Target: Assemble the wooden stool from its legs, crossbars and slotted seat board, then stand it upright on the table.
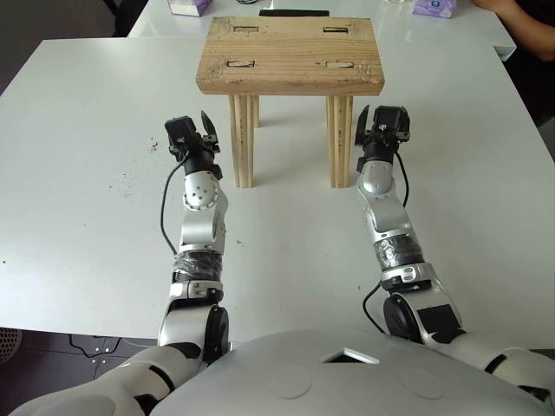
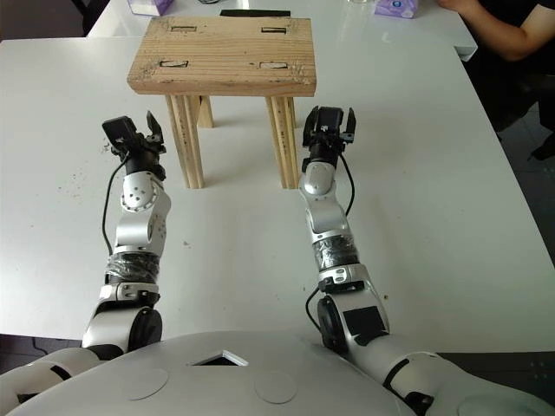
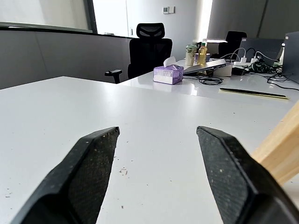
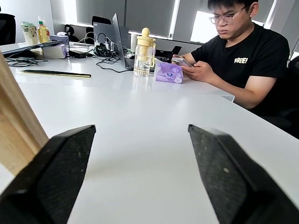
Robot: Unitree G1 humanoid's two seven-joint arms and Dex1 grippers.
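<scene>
The wooden stool (image 1: 290,56) stands upright on the white table (image 1: 87,225), its slotted seat board on top and its pale legs (image 1: 242,139) under it. My left gripper (image 1: 198,132) is open just left of the front left leg, not touching it. My right gripper (image 1: 381,126) is open just right of the front right leg (image 1: 340,139), also apart from it. In the left wrist view the two black fingers (image 3: 88,175) stand wide with a leg's edge (image 3: 280,149) beside them. The right wrist view shows wide fingers (image 4: 224,177) and a leg (image 4: 16,126).
Wood crumbs (image 1: 121,184) lie scattered on the table to my left. Purple tissue packs (image 1: 432,8) and a dark flat strip (image 1: 293,13) lie on the far table behind the stool. Open tabletop stretches on both sides and in front.
</scene>
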